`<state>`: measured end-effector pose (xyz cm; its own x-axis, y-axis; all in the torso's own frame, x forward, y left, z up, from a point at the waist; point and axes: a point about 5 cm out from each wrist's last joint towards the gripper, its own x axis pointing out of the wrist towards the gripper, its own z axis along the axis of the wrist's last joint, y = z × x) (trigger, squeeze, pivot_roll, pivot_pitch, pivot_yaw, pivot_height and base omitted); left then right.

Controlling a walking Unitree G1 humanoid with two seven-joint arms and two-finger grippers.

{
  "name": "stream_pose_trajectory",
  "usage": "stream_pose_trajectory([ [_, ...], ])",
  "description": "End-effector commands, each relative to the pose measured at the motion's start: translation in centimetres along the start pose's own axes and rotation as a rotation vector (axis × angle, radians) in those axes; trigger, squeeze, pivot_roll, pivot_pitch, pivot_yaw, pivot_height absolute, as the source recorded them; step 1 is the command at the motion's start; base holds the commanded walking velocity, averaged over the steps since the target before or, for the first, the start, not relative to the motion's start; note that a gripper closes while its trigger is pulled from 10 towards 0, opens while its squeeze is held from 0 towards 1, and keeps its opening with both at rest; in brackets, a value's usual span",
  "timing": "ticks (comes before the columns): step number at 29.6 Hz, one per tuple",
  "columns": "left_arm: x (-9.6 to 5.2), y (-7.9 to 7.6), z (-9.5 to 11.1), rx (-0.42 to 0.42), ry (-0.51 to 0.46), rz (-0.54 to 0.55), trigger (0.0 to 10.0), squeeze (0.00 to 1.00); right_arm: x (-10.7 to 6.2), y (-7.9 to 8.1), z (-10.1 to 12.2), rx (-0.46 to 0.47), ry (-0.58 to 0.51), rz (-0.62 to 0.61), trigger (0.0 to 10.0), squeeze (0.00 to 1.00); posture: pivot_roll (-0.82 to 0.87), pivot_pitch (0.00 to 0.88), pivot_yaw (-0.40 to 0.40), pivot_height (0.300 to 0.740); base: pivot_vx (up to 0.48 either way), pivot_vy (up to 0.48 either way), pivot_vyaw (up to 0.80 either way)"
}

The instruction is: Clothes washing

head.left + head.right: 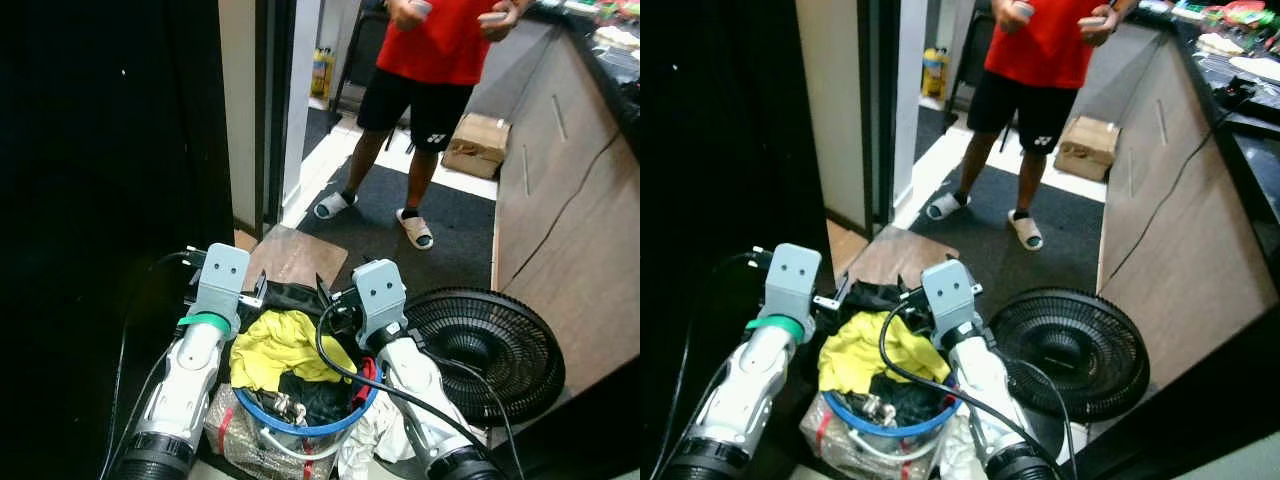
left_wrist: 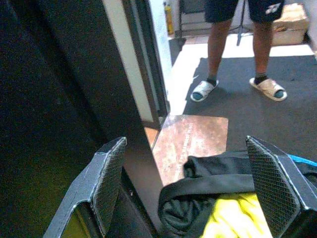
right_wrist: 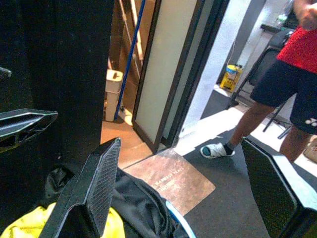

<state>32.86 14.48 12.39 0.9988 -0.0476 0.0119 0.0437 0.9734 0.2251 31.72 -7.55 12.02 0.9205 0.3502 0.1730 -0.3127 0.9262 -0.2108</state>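
Note:
A laundry basket with a blue rim [image 1: 300, 426] sits low between my two arms. A yellow garment [image 1: 280, 345] lies on top of it, with black clothes [image 1: 292, 298] at the far side and underneath. My left gripper [image 2: 185, 144] hovers over the basket's left edge, its fingers [image 2: 106, 178] spread wide with nothing between them. On the basket's right side my right gripper [image 3: 181, 144] is likewise open and empty. Beyond both grippers the black cloth [image 2: 213, 183] and the yellow garment [image 3: 25, 225] show.
A person in a red shirt [image 1: 435, 40] and sandals stands ahead on the dark carpet. A black fan [image 1: 490, 345] lies on the floor at right, beside a wooden counter [image 1: 570, 210]. A brown mat [image 1: 300, 255], a cardboard box [image 1: 478, 145] and a dark doorway at left.

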Motion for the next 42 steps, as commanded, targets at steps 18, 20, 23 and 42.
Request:
stream_pose_trajectory([
  [18,-0.23,-0.62,-0.63,-0.002,0.021,-0.027,10.0,0.0,-0.36,-0.18,-0.32,0.003,0.007,-0.005,10.0,0.0,0.1,0.0,-0.01,0.74,0.0,0.0,0.0],
  [20,-0.21,-0.61,-0.63,-0.001,0.021,-0.028,10.0,0.0,-0.34,-0.16,-0.31,0.002,0.006,-0.004,10.0,0.0,0.1,0.0,-0.01,0.74,0.0,0.0,0.0],
  [23,-0.2,-0.62,-0.65,-0.001,0.022,-0.028,10.0,0.0,-0.34,-0.15,-0.33,0.001,0.007,-0.003,10.0,0.0,0.1,0.0,-0.01,0.74,0.0,0.0,0.0],
  [42,-0.21,-0.68,-0.79,-0.004,0.029,-0.031,10.0,0.0,-0.41,-0.14,-0.46,0.003,0.011,-0.005,10.0,0.0,0.1,0.0,-0.009,0.74,0.0,0.0,0.0],
])
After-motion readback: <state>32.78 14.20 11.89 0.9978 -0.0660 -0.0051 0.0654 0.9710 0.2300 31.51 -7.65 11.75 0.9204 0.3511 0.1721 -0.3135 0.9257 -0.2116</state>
